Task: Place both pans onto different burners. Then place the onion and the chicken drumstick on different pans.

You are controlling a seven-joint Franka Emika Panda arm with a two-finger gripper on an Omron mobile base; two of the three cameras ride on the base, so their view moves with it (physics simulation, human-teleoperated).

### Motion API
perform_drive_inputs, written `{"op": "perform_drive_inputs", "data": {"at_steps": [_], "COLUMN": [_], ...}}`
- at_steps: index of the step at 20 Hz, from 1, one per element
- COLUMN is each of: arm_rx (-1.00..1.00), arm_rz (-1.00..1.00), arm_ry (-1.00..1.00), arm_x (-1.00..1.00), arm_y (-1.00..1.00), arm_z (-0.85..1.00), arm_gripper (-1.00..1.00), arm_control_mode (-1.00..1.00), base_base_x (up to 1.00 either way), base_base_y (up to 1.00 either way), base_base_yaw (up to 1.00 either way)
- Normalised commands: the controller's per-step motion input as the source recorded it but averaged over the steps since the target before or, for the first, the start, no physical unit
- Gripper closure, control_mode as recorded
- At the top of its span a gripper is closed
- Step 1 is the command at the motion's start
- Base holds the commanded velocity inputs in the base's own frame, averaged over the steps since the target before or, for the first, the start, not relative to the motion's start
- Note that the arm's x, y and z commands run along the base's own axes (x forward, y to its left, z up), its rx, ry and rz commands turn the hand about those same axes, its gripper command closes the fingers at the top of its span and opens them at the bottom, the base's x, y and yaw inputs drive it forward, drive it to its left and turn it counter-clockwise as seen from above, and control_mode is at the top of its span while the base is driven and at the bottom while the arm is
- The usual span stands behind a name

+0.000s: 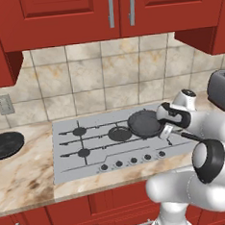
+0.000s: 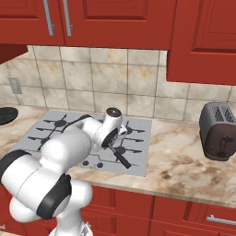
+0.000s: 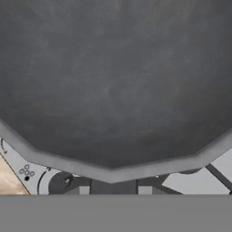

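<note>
left base view: toaster (image 1: 222, 90) right; black pan (image 1: 5, 144) left of cooktop (image 1: 70, 161)

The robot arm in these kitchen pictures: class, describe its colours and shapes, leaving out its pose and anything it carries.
The arm is built of glossy white, rounded, tube-like segments joined by dark black bands at the joints. A large bulbous white base section sits lowest. The hand is white with black panels. No cables or markings are visible.

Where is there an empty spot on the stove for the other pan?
The two left burners sit bare, between the counter's black pan and the middle burner. The right side is crowded: the gripper holds the dark-grey pan there.
</note>
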Motion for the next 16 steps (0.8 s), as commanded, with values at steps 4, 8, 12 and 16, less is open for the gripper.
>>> {"op": "perform_drive_inputs", "data": {"at_steps": [4,8,12,16], "arm_rx": [0.00,-0.01,-0.01,-0.02], "arm_rz": [0.02,0.01,0.01,0.01], "arm_ry": [0.00,0.00,0.00,0.00], "arm_x": [0.13,0.08,0.09,0.14], "arm_y": [0.30,0.36,0.36,0.35], "arm_z": [0.00,0.00,0.00,0.00], "arm_gripper": [1.00,1.00,1.00,1.00], "arm_control_mode": [-1.00,-1.00,-1.00,-1.00], "base_base_x": [0.00,0.00,0.00,0.00], "base_base_y": [0.00,0.00,0.00,0.00], "base_base_yaw": [0.00,0.00,0.00,0.00]}}
